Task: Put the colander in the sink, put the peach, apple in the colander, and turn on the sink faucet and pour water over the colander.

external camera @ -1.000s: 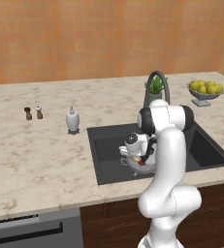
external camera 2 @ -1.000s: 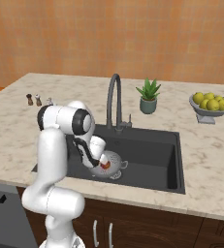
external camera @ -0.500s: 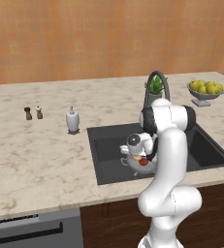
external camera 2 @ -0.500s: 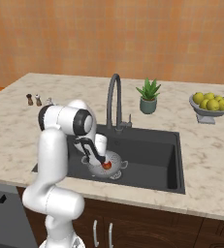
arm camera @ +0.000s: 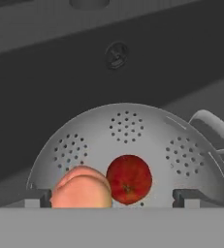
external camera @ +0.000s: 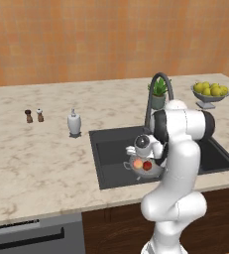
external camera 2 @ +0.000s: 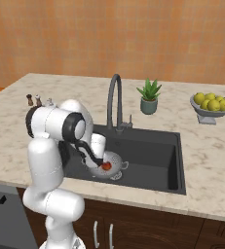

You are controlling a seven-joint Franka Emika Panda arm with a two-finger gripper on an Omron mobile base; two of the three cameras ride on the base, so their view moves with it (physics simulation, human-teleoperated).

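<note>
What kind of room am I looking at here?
A kitchen, computer-rendered by the look of it: a marble-look counter with a dark sink and tall faucet, and a bowl of lemons.

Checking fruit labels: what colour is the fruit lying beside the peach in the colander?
Red: the apple, clearest in the hand view.

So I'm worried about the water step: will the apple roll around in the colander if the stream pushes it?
Probably only a little. The apple is round, so it could rock, but it sits low in the curved colander bowl and leans against the peach, which should hem it in. The walls rise well above it, so rolling out seems unlikely.
</note>
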